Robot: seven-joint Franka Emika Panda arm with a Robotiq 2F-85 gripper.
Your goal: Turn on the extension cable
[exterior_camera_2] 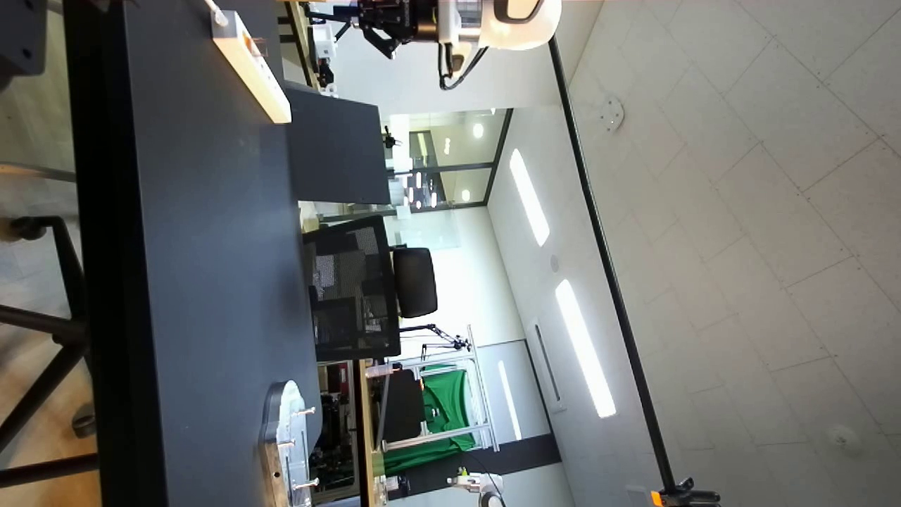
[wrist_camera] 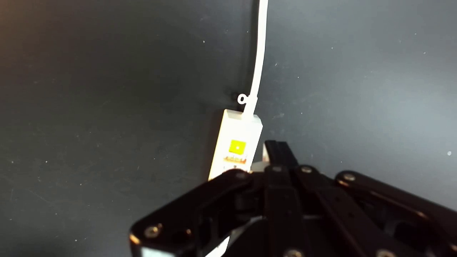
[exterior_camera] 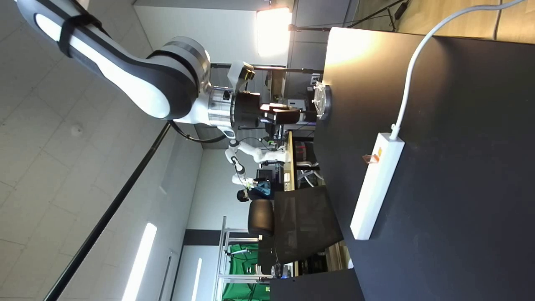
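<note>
The extension cable is a long white power strip lying on the black table in both exterior views. Its orange-red switch stands up near the cord end. In the wrist view the strip's cord end shows a yellow square and, just below it, small orange-red lettering. The gripper's linkage hides much of the rest. My gripper has its fingertips together, with nothing seen between them. They appear just right of the strip in the wrist view. In both exterior views the gripper is raised above the table, apart from the strip.
The white cord runs from the strip's switch end across the table. A clear plate with several pegs on a dark base stands on the table, away from the strip. Both exterior pictures are turned on their side.
</note>
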